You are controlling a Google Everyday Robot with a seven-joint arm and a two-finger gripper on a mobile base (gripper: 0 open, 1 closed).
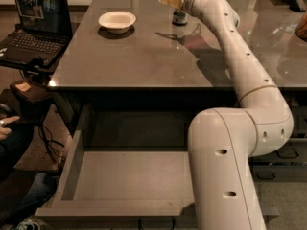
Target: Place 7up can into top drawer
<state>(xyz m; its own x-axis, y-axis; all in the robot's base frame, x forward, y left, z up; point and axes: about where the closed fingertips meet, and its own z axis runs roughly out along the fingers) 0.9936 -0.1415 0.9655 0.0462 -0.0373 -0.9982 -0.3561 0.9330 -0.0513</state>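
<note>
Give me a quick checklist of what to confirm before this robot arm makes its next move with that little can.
1. Top drawer pulled open, floor in view: ok.
2. 7up can standing upright on the table: ok.
3. Gripper close to the can, at its top and slightly to the left: ok.
4. Gripper has a firm hold on the can: no.
5. White bowl well apart from the can: ok.
6. Person's hand at the left edge kept away from the drawer: ok.
</note>
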